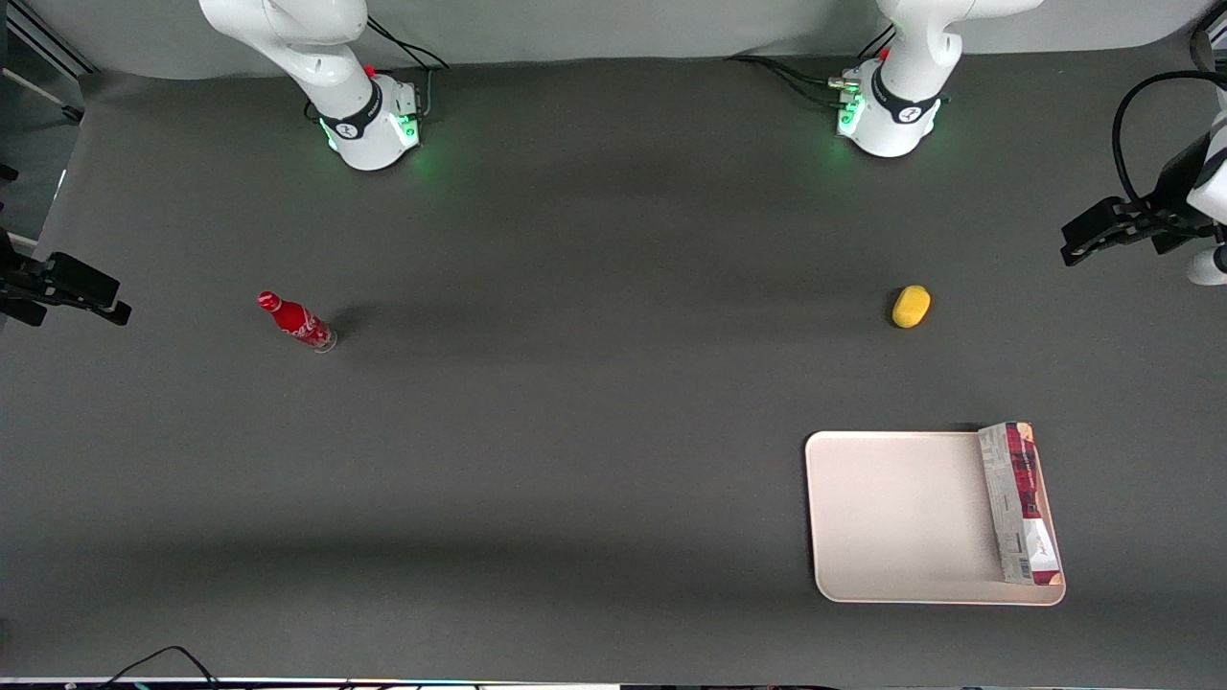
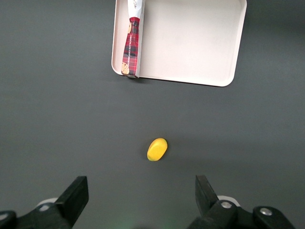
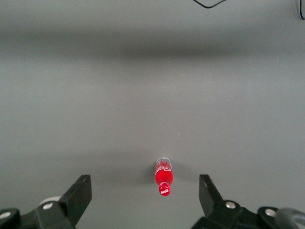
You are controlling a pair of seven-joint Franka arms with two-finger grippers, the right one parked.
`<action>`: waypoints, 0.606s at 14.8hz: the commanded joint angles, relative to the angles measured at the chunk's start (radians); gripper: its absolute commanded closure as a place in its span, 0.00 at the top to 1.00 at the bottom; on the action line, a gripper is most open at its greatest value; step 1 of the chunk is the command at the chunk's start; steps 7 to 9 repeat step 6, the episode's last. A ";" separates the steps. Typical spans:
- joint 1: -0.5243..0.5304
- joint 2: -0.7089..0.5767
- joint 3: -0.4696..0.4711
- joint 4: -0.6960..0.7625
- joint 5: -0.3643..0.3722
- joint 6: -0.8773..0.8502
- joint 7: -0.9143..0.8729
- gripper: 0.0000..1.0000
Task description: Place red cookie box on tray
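The tray is sitting lower right on the dark grey table, the red cookie box lying along its edge. My gripper is hovering released at frame's right edge, well apart from the box.

Legible text: almost none.

Red soda bottle, left of centre in the front view: white script lettering along its side, a logo by its look, letters too small to read. In the right wrist view the same bottle shows a white mark on its red body, not readable.

Red cookie box, lying in the tray at lower right of the front view: printed panel and a barcode-like patch near its white end, no characters resolvable.

Gripper, right edge of the front view, above the table: no markings readable.
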 commanded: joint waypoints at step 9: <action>-0.006 0.006 0.001 0.025 0.001 -0.024 0.074 1.00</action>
